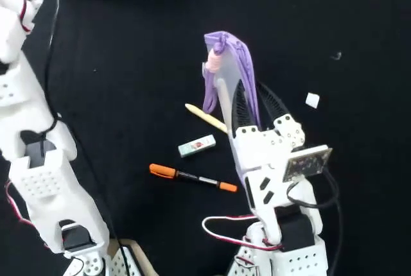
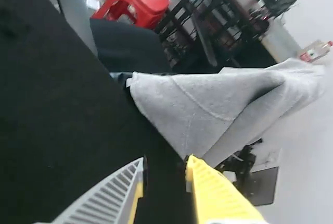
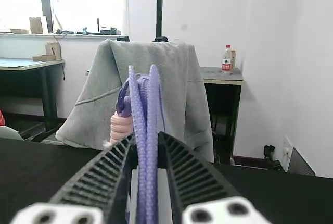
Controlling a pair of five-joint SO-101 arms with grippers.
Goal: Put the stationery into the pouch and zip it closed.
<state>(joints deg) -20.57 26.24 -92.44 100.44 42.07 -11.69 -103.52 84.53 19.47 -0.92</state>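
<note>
The right tool (image 3: pixel 147 140) pinches the purple pouch (image 1: pixel 228 64) aloft over the table (image 1: pixel 115 64). It looks limp and light, so I'd grip its stiffer zip edge. The marker (image 1: pixel 192 178), eraser (image 1: pixel 196 146) and pencil (image 1: pixel 205 117) lie nearby. The left tool (image 2: pixel 165 160) is slightly spread and empty.

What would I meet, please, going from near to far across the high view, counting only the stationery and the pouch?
Orange marker → white-and-green eraser → yellow pencil → purple pouch, which is held up off the table.
</note>
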